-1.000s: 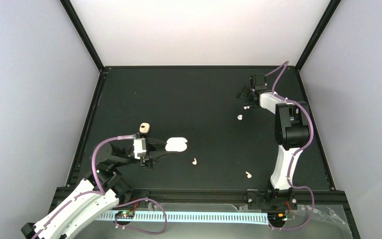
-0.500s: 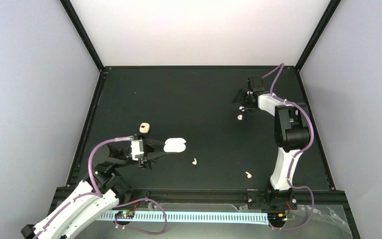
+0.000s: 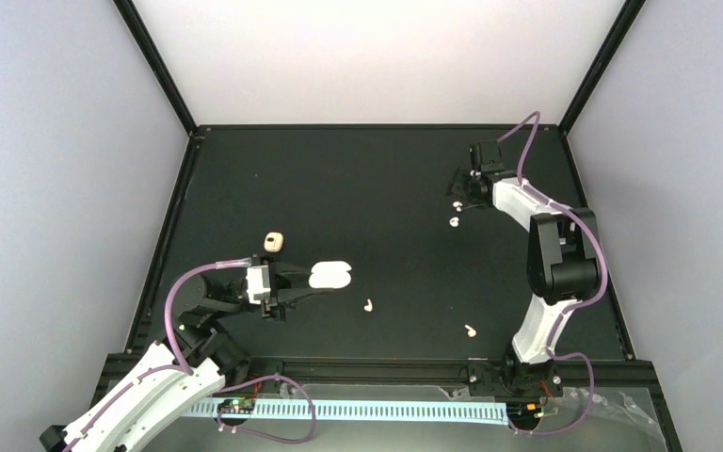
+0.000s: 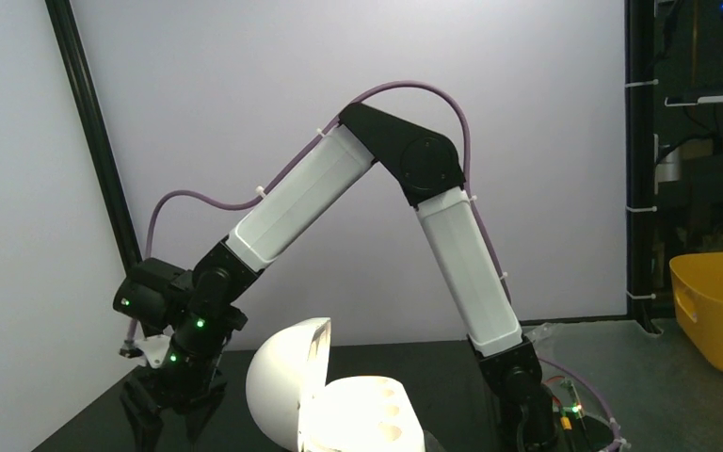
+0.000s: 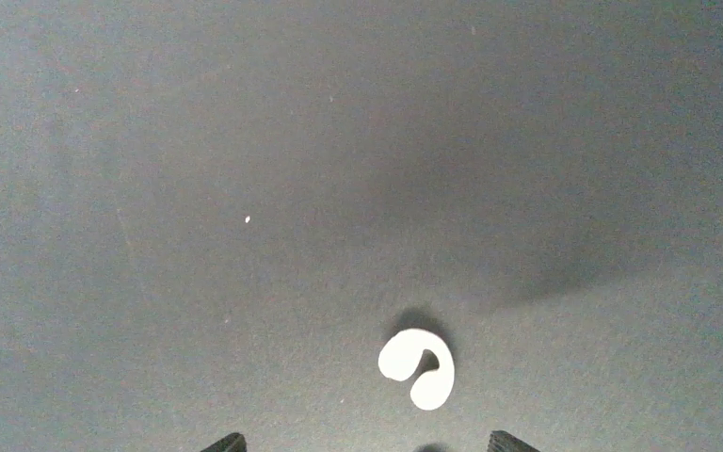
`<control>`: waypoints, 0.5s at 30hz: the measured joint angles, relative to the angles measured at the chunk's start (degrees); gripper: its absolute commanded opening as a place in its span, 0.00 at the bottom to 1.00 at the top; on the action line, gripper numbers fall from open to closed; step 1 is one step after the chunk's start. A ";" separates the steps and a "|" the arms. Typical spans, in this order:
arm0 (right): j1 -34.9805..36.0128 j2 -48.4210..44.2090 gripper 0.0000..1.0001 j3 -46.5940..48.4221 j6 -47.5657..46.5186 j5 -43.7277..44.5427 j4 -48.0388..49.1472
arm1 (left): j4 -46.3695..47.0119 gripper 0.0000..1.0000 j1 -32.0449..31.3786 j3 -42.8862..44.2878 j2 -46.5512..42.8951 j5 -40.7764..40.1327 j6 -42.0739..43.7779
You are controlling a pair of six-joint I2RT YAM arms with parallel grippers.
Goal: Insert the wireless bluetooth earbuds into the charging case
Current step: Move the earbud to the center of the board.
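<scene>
My left gripper [image 3: 313, 279] is shut on the open white charging case [image 3: 330, 275], held just above the mat at left centre. In the left wrist view its lid [image 4: 287, 381] stands up beside the brightly lit base [image 4: 367, 419]. Two cream earbuds lie on the mat, one [image 3: 368, 305] just right of the case and one [image 3: 471, 330] near the front right. My right gripper [image 3: 458, 191] is open at the far right over two small white pieces [image 3: 455, 204] [image 3: 454, 222]. One curled white piece [image 5: 417, 368] lies just ahead of its fingertips [image 5: 231, 441].
A peach-tan lump with a dark spot [image 3: 274, 242] lies behind my left gripper. The black frame rail [image 3: 377, 365] runs along the near edge. A yellow bin [image 4: 720, 311] stands off the table beyond the right arm [image 4: 452, 254].
My left gripper has drawn the case slightly left and toward the base. My right gripper has shifted a little over the white pieces and its elbow has swung right.
</scene>
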 measured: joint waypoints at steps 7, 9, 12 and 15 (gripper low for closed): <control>-0.85 4.20 0.41 6.67 -2.89 4.33 -3.28 | -0.02 0.02 0.00 0.00 0.00 0.00 0.00; -1.33 5.90 0.39 7.91 -3.45 5.14 -4.07 | -0.02 0.02 0.00 0.00 0.00 0.00 0.02; -1.62 7.80 0.37 8.87 -4.39 6.21 -5.60 | -0.02 0.02 0.00 0.00 0.00 0.00 0.02; -1.70 9.70 0.36 10.14 -5.40 6.97 -7.34 | -0.02 0.02 0.00 0.00 0.00 0.00 0.00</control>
